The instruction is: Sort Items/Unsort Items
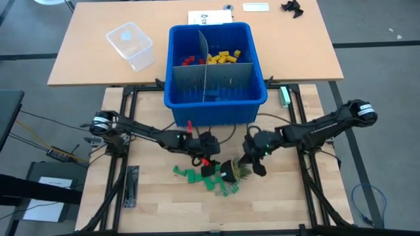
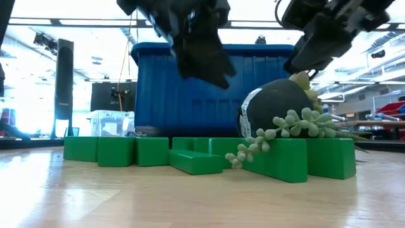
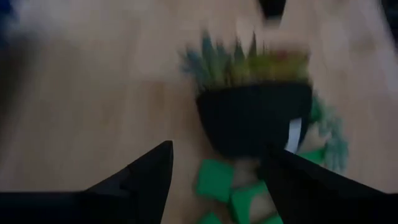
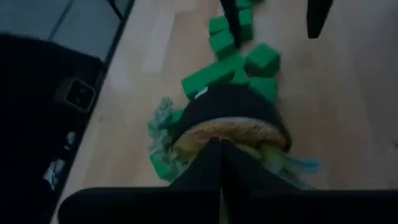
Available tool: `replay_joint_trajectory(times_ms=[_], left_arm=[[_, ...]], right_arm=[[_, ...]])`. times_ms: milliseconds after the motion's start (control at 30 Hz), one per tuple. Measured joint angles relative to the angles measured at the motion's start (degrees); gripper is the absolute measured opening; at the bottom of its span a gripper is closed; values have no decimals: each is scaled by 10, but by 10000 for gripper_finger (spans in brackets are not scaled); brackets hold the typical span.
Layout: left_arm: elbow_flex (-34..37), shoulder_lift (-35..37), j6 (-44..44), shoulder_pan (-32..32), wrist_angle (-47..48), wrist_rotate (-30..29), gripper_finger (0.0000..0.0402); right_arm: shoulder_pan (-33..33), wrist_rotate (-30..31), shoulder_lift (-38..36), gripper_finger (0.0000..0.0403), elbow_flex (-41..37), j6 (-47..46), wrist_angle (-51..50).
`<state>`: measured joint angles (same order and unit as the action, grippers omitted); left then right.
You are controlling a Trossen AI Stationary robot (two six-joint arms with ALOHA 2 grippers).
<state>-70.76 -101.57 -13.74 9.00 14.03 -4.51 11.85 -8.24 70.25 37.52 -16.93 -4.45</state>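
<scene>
Several green blocks (image 1: 203,178) lie in a loose row on the near part of the table, and they also show in the low view (image 2: 190,155). A black pot with a fake succulent (image 1: 230,172) lies tipped on its side on these blocks (image 2: 275,107). My left gripper (image 1: 209,157) is open and hangs above the blocks just left of the pot, its fingers short of and above the pot's base (image 3: 255,121) without touching it. My right gripper (image 1: 252,164) is shut and hovers at the pot's planted end (image 4: 230,134). Red blocks (image 1: 190,60) and yellow blocks (image 1: 224,57) lie in the blue bin. My right gripper has its shut fingertips (image 4: 221,149) right at the pot's planted top, coming slanting down from the table's right side. I cannot tell whether they touch the plant. The pot lies on its side on the green blocks.
The large blue bin (image 1: 216,98) with grey divider sheets (image 1: 203,49) stands just beyond both grippers. A clear plastic container (image 1: 131,44) sits on the far table at the left. Bare wood lies near and left of the green blocks.
</scene>
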Motion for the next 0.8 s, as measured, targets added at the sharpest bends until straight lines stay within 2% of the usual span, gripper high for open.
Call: replay_joint_trajectory(times_ms=[100,267,500,800], left_arm=[[2,-19,-7,9,5,19,248],[2,-23,-37,21,-31,42,248],[0,-39,-62,31,-107,3,248],[0,-98,-116,40,-88,-11,248]], right_arm=[[29,42,18,3,0,-10,17],[50,68,34,3,0,-15,21],[50,87,56,2,0,-14,31],[51,88,75,2,0,-13,68]])
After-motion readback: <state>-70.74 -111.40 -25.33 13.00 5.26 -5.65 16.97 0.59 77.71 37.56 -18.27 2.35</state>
